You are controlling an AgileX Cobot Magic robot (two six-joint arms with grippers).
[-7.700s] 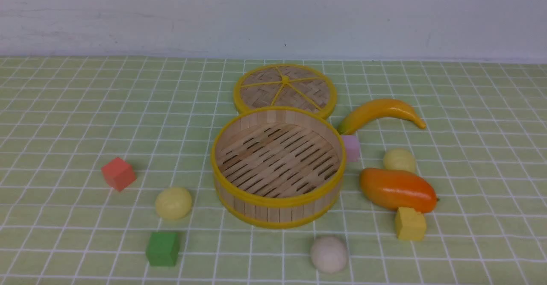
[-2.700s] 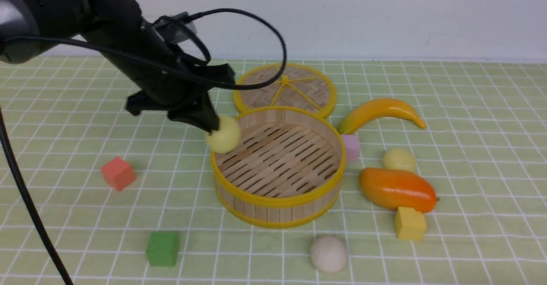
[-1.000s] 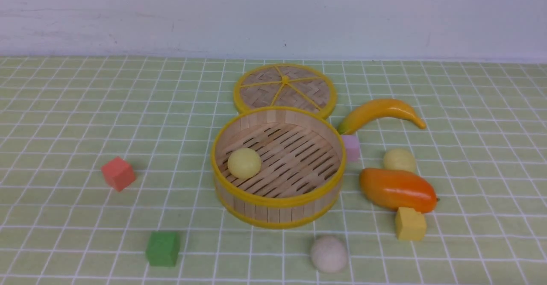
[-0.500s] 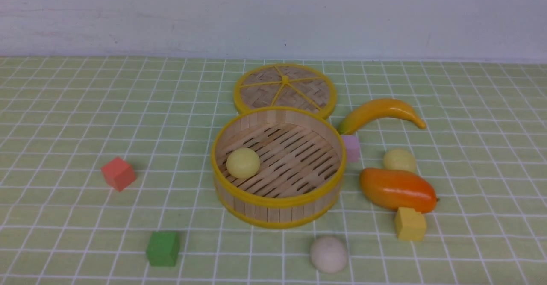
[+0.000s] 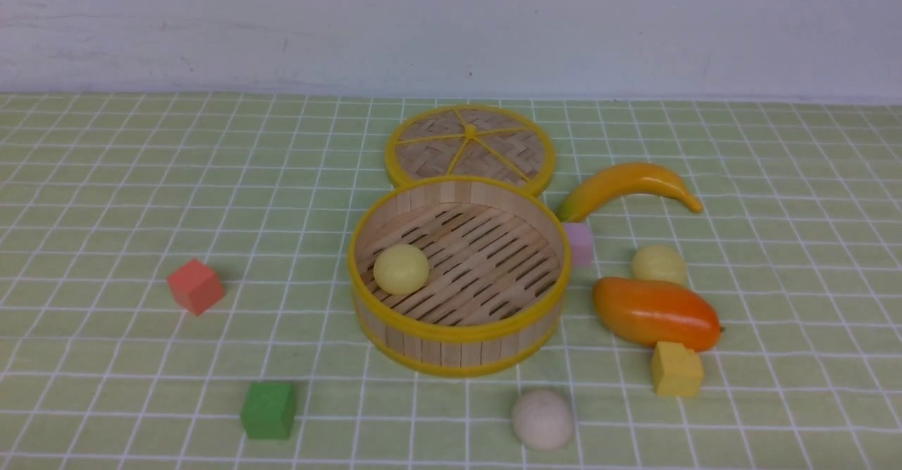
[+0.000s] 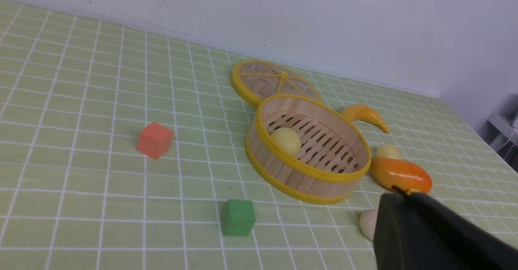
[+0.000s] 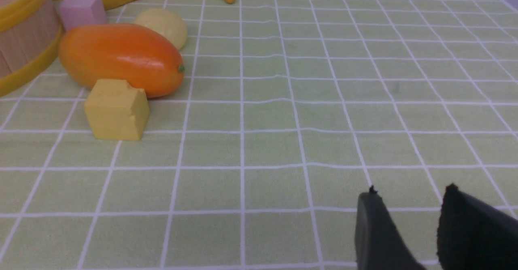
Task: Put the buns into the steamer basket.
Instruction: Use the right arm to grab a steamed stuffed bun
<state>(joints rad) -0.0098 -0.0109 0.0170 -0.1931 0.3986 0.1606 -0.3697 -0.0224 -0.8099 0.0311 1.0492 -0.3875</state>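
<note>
The left gripper is pressing its jaws together, holding nothing. The right gripper is parting its jaws part-way, with nothing between them.

Out beyond both pairs of jaws, the bamboo steamer basket is resting on the worktop, with 1 pale yellow bun lying inside against its slatted floor. The woven steamer lid is lying just behind the basket, farther from the jaws.

The off-white bun is sitting on the near side of the basket, apart from both pairs of jaws. Ahead of the right jaws, the yellow cube is standing nearest, the orange mango is lying just past it, and the other pale yellow bun is sitting beyond the mango. The banana and pink cube are lying farther off. Well apart from the left jaws, the green cube and red cube are resting.
</note>
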